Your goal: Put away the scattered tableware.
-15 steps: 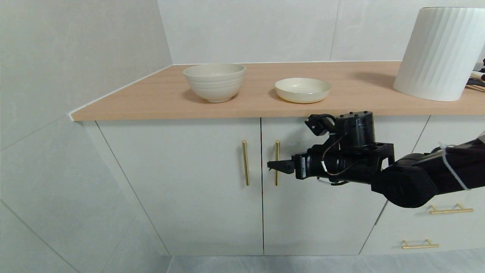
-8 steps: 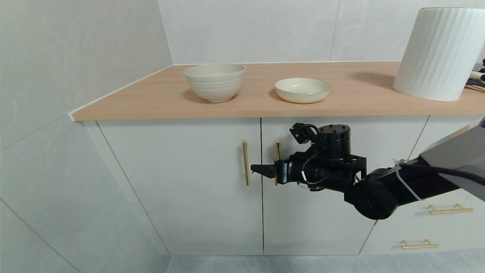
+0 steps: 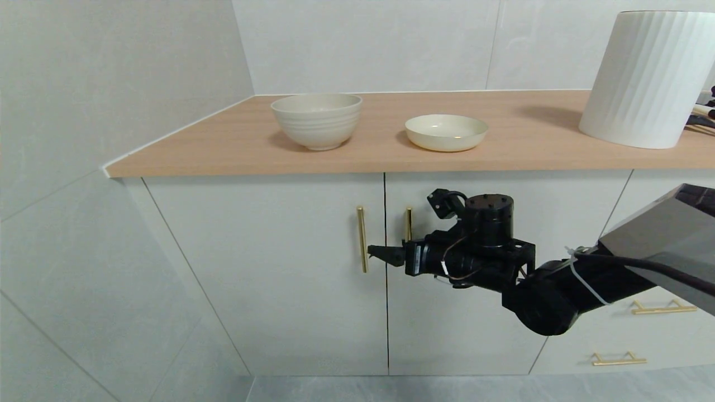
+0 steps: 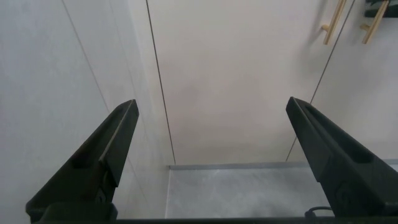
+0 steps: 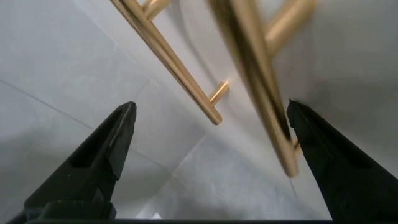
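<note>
Right gripper point(image 3: 375, 252) fingers spread wide, nothing held, tips just beside left door handle point(image 3: 362, 240), mid-frame; right door handle point(image 3: 409, 219) partly behind gripper body. Left gripper point(image 4: 210, 106) also wide, empty. Tableware up on counter point(image 3: 234, 151), upper centre: 1 deep bowl point(image 3: 317, 120), 1 shallow dish point(image 3: 446, 132). Risk, prob.: w/ 2 door handles so close, could clamp wrong bar or both; thin bar may slip out. Also 2 drawer handles point(image 3: 665, 307) lower right, 1 ribbed white container point(image 3: 648, 78) upper right.

One ribbed bowl point(image 3: 317, 120), one shallow dish point(image 3: 446, 132), one tall white ribbed container point(image 3: 648, 78), one counter point(image 3: 530, 152), two cabinet doors point(image 3: 268, 273), two upright gold door handles point(image 3: 362, 239), two gold drawer handles point(image 3: 665, 307)
</note>
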{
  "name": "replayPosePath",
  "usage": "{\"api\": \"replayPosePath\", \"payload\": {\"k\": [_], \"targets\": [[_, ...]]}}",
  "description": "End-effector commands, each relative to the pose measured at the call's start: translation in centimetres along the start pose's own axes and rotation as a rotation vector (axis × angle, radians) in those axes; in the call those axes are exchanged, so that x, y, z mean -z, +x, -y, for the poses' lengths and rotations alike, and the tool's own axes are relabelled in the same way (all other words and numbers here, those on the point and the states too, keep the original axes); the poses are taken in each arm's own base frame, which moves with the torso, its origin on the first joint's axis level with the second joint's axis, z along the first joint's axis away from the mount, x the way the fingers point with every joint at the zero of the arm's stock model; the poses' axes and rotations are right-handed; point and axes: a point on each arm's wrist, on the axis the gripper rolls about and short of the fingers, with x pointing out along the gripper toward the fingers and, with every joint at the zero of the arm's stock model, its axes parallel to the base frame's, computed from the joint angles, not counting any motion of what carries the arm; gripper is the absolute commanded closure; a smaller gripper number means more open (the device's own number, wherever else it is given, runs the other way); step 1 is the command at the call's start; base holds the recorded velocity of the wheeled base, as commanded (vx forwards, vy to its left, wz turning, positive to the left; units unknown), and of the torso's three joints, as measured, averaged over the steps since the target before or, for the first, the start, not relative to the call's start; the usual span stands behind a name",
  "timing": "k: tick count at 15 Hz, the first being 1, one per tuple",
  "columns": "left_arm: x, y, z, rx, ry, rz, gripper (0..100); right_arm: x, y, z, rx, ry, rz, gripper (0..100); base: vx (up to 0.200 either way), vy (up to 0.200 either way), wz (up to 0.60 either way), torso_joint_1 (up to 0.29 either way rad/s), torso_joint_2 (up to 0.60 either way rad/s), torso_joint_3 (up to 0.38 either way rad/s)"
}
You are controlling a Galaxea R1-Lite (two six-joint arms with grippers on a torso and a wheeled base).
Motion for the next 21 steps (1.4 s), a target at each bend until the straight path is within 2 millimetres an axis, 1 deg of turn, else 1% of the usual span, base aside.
{"api": "replayPosePath", "payload": {"k": [1, 6, 9, 12, 17, 19, 21], "targets": [[0.0, 0.0, 0.0, 0.000, 0.000, 0.000, 0, 0.1, -0.8, -1.1, -0.035, 0.013, -0.007, 0, 0.000, 0.000, 0.00, 0.000, 0.00, 0.000], [0.0, 0.0, 0.0, 0.000, 0.000, 0.000, 0, 1.1, -1.1, -2.0, -0.103, 0.002, -0.008, 0, 0.000, 0.000, 0.00, 0.000, 0.00, 0.000], [0.0, 0.0, 0.0, 0.000, 0.000, 0.000, 0, 1.4, -2.2, -3.0, -0.121, 0.003, -0.028, 0, 0.000, 0.000, 0.00, 0.000, 0.00, 0.000], [0.0, 0.0, 0.0, 0.002, 0.006, 0.001, 0, 2.1, -5.2, -4.5, -0.178, 0.002, -0.084, 0, 0.000, 0.000, 0.00, 0.000, 0.00, 0.000], [0.0, 0.0, 0.0, 0.005, 0.031, 0.001, 0, 3.0, -8.8, -5.3, -0.189, 0.010, -0.131, 0, 0.000, 0.000, 0.00, 0.000, 0.00, 0.000], [-0.6, -0.2, 0.0, 0.011, 0.033, 0.015, 0, 3.0, -9.5, -5.5, -0.191, 0.009, -0.129, 0, 0.000, 0.000, 0.00, 0.000, 0.00, 0.000], [-3.7, -0.4, 0.1, 0.042, 0.031, -0.014, 0, 3.1, -10.4, -5.7, -0.191, 0.009, -0.130, 0, 0.000, 0.000, 0.00, 0.000, 0.00, 0.000]]}}
